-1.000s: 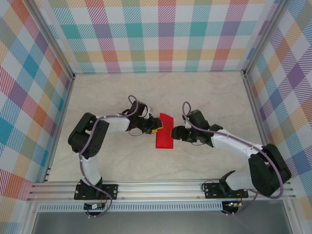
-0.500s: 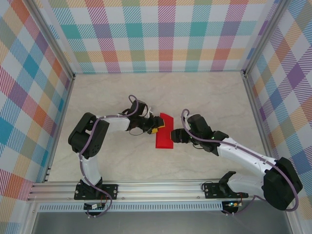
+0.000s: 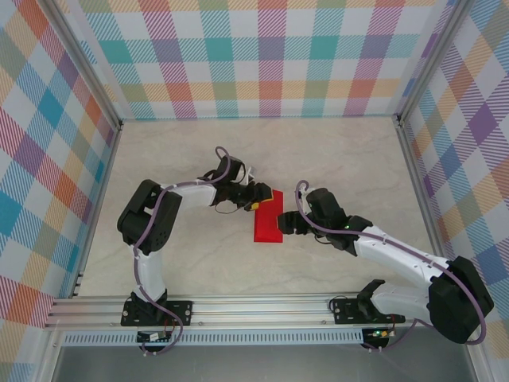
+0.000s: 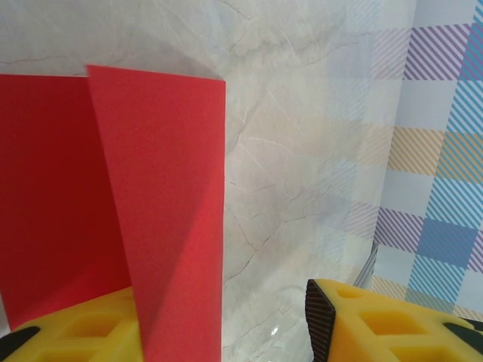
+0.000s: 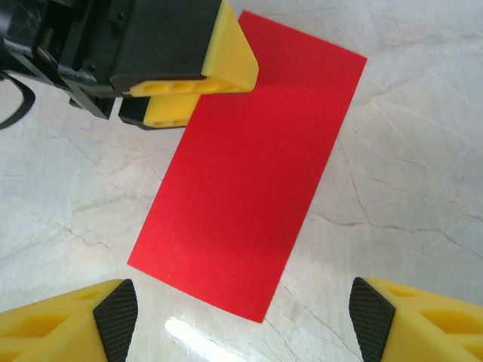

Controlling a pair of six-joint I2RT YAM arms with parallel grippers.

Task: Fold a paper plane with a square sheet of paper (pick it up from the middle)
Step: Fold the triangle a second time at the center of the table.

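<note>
Plain red paper; pale marbled table

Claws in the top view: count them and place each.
2. The left claw sits at the red sheet's far-left edge; the right claw faces its right edge.

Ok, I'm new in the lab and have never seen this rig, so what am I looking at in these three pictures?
These are two robot arms bolted at the near edge of a marble-look table. The wide picture comes from a fixed camera above and behind them. The other two come from a small camera on each wrist, so the yellow blocks at the bottom are that arm's own fingers. On the table lies a red sheet of paper, a rectangle in outline. The left gripper is at its far end, open, and its wrist view shows one layer of the paper tilted up between the fingers. The right gripper hovers open by its right side. Neither is clamped on the paper.
</note>
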